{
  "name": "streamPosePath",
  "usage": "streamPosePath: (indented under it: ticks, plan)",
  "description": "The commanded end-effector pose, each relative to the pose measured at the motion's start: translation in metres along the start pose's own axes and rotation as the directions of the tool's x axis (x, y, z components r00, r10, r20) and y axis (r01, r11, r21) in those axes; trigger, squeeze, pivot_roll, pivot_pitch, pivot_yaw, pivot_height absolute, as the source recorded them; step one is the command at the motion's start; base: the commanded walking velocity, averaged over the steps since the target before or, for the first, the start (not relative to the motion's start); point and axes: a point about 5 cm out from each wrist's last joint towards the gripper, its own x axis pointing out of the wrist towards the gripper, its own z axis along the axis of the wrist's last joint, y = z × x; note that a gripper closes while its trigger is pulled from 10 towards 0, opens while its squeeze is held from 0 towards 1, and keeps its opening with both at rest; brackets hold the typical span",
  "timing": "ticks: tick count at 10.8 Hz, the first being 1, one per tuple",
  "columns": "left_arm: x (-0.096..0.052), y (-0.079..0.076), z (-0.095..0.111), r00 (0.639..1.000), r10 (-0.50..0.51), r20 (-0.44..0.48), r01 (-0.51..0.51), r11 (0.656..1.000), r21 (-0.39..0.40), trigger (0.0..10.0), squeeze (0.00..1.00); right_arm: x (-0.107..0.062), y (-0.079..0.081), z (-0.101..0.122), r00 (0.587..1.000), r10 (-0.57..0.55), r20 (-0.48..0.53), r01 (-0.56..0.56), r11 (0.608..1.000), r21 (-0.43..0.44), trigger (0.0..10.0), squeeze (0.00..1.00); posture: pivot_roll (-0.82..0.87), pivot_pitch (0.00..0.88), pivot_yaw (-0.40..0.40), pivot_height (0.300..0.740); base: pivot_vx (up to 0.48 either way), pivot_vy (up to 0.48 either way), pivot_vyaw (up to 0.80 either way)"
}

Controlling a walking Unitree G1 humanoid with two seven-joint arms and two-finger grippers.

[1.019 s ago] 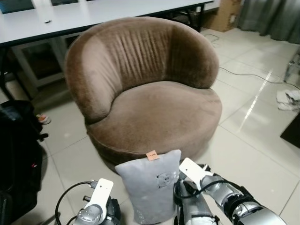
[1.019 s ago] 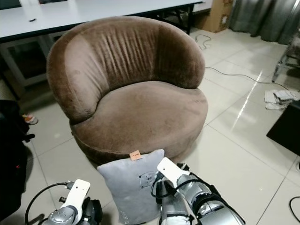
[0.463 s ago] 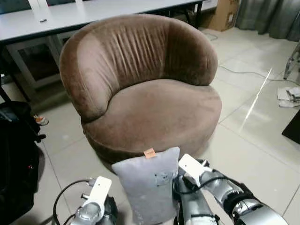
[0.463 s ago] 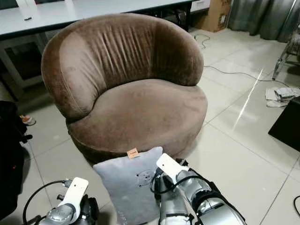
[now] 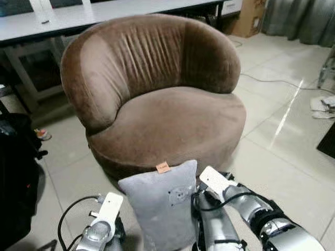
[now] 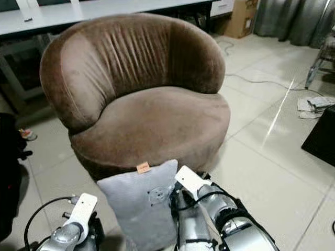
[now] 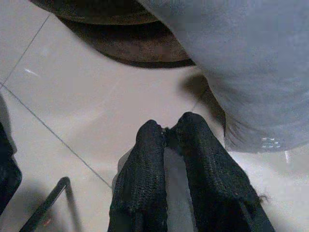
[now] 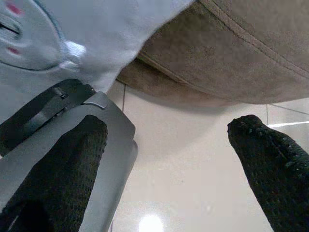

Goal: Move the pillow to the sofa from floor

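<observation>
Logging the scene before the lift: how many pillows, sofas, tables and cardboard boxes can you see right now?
Pillows: 1, the grey pillow, upright between the arms
Sofas: 1, the brown sofa
Tables: 1, the white table behind it
Cardboard boxes: 1, the cardboard box at the back
Total: 4

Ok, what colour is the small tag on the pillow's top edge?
Orange-tan tag on the grey pillow, clearest in the left eye view.

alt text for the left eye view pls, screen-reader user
A grey pillow stands upright between the robot's two arms, close in front of a round brown sofa chair on a pale tiled floor. The right hand is beside the pillow, fingers spread; the left hand is low on its other side. A white table stands behind.
</observation>
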Motion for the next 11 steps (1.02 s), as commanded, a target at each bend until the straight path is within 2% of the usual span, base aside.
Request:
streamPosePath:
  ticks: [1,5,8,11]
  plan:
    - [-0.015,-0.0341,-0.0606,0.965,-0.112,-0.239,0.107,0.994,-0.033,10.0,0.0,-0.0016,0.0228,-0.0262,0.99,0.088,-0.106,-0.088,0.996,0.009,10.0,0.0,-0.13,0.0,-0.002,0.416,0.0,0.0,0.0]
    - [-0.0153,-0.0363,-0.0611,0.965,-0.118,-0.236,0.112,0.993,-0.037,10.0,0.0,-0.0021,0.0223,-0.0286,0.989,0.091,-0.118,-0.093,0.996,-0.01,10.0,0.0,-0.13,0.0,-0.003,0.416,0.0,0.0,0.0]
    - [-0.0154,-0.037,-0.061,0.965,-0.121,-0.233,0.115,0.993,-0.038,10.0,0.0,-0.0023,0.0228,-0.0293,0.988,0.1,-0.12,-0.102,0.995,-0.006,10.0,0.0,-0.13,0.0,-0.003,0.381,0.0,0.0,0.0]
    - [-0.0154,-0.0383,-0.0608,0.965,-0.121,-0.233,0.117,0.993,-0.034,10.0,0.0,-0.0026,0.0222,-0.0304,0.988,0.094,-0.119,-0.095,0.995,-0.009,10.0,0.0,-0.14,0.0,-0.006,0.381,0.0,0.0,0.0]
